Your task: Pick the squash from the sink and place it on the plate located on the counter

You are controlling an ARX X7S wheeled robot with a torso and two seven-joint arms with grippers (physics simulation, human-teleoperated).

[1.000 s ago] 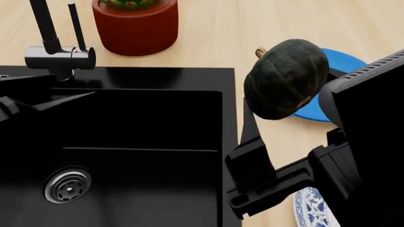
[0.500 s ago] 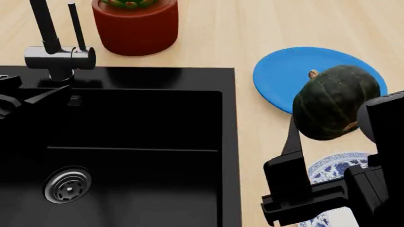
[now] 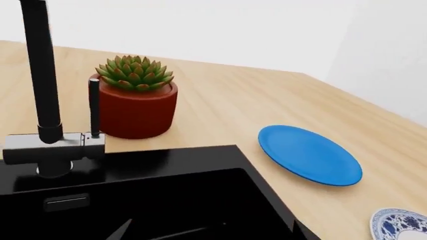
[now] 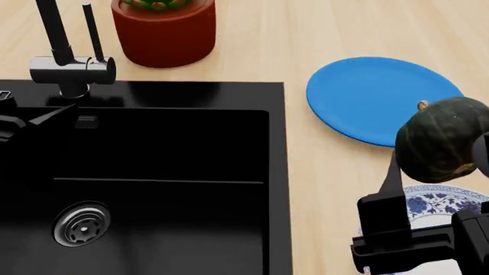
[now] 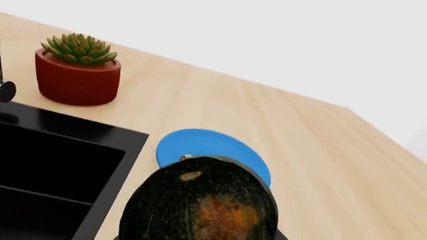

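A light wood-grain desk [image 4: 252,40] ran under a plain white wall, with the black sink [image 4: 153,189] recessed into its left part. The sink's steel drain [image 4: 81,224] sat in the near left of the basin, and the black-and-chrome faucet [image 4: 68,63] stood at its far left rim. Just beyond the sink's far edge stood a red pot [image 4: 164,31] holding a green succulent [image 3: 135,73].

To the right of the sink lay a plain blue plate [image 4: 378,97], flat on the desk and apart from the sink's edge. Nearer than it, at the right edge of the head view, lay the plate [image 4: 439,203] with the blue floral rim, partly hidden behind the right arm's black body.

The squash [image 4: 441,146] was held up off the desk by the right gripper [image 4: 428,189], above the gap between the two plates, its top overlapping the near rim of the blue plate and its underside over the far rim of the patterned plate. Its tan stem [image 4: 422,105] pointed toward the far left. One dark finger rose against the squash's left side; the fingers were clamped on it. In the right wrist view the squash [image 5: 200,205] filled the near foreground, blocking sight of the patterned plate.

The left gripper [image 4: 23,120] hung over the sink's far left corner near the faucet; whether its fingers were spread or closed could not be told.
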